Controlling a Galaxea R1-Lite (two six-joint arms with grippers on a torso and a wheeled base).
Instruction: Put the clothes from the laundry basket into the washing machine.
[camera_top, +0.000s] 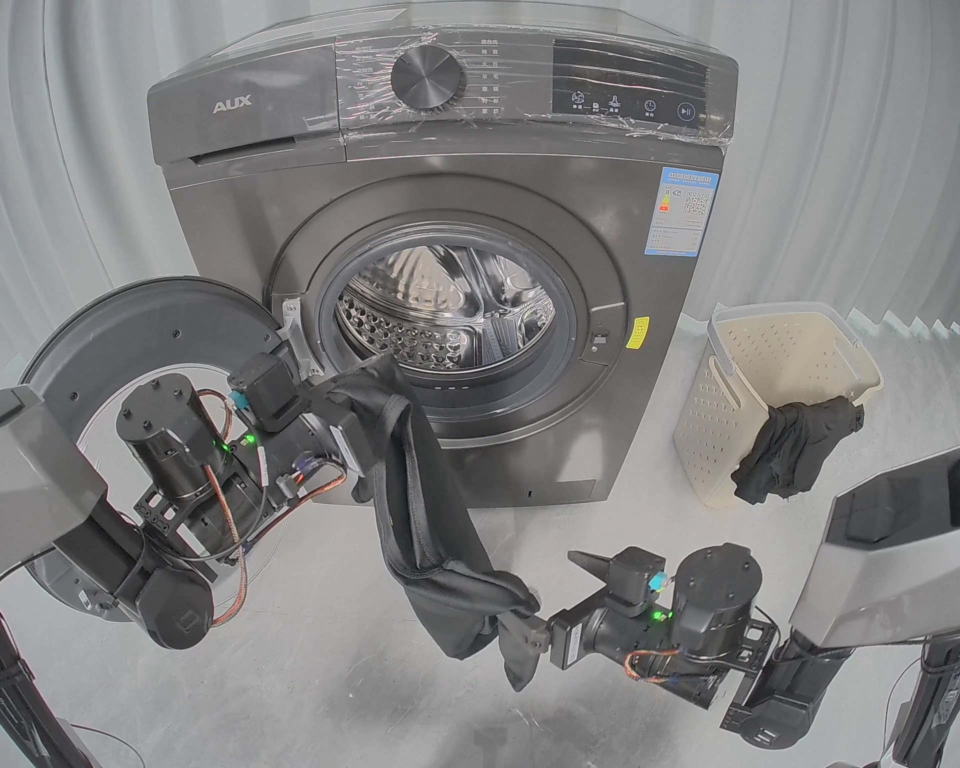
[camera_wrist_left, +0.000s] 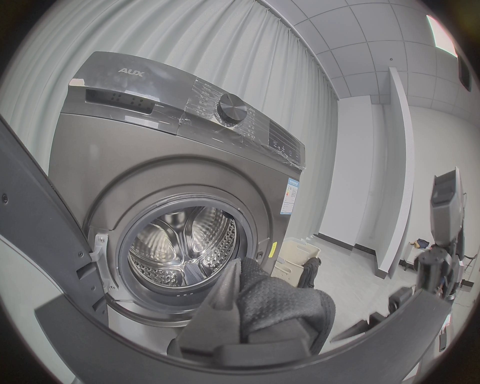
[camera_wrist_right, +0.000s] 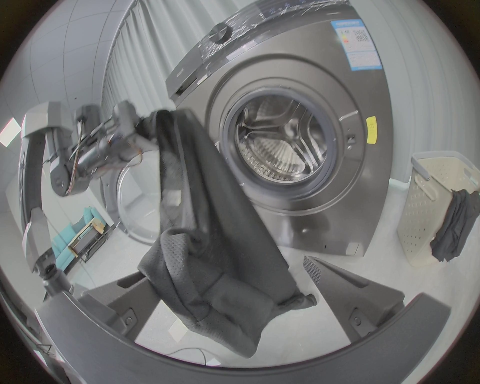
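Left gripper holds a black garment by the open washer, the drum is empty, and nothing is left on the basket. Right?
No: the basket is not bare. A second dark garment hangs over its rim, as the head view shows. The rest holds: the left gripper holds the black garment by the open washer, and the drum is empty.

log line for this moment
left gripper: shut on dark garment, at washing machine opening | right gripper: open, garment end draped on it | laundry basket: second garment over rim
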